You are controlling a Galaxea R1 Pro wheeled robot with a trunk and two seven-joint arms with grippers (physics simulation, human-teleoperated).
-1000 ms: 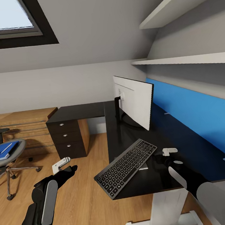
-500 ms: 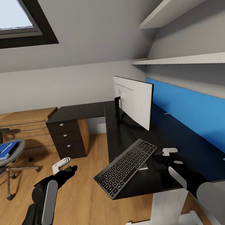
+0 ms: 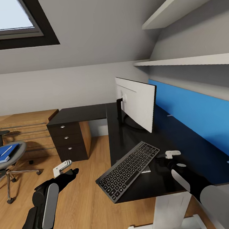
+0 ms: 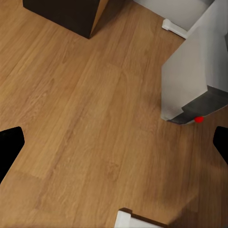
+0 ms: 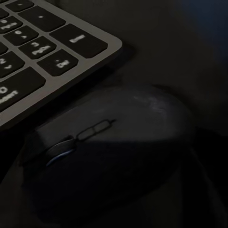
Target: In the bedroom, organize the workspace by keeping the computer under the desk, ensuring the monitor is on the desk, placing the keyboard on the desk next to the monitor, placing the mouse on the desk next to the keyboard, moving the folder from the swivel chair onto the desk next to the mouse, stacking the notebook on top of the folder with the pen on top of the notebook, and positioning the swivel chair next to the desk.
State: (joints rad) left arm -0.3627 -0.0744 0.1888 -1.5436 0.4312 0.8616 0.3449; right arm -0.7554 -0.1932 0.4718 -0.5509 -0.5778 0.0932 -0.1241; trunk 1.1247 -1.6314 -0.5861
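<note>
Attic bedroom, sloped white ceiling, light wood floor [image 3: 90, 187]; the black counter [image 3: 188, 145] carries the monitor [image 3: 138, 103] upright on its stand, with the keyboard [image 3: 129, 170] lying askew in front of it, one corner reaching the counter's front edge. The right gripper [image 3: 168, 161] sits low over the counter just beside the keyboard's far end; in the right wrist view the dark mouse [image 5: 109, 152] lies directly under the camera, just beside the keyboard's corner. Whether the right jaws are clamped on the mouse or released cannot be told from these pictures. The left gripper [image 3: 65, 169] hangs over bare floor with its jaws spread and nothing between them; its wrist view looks down on the computer [image 4: 199, 76], a pale tower standing on the floor. The swivel chair [image 3: 8, 161] stands well apart at the left, carrying the folder [image 3: 4, 153] with the pen [image 3: 6, 150] on it. Risks noted: the mouse is near-black on a black surface, so a misjudged closing could pinch one side and skid it into the keyboard; any such shove could push the overhanging keyboard corner further off the edge. A hasty lift of the right arm could also catch the keyboard's end.
</note>
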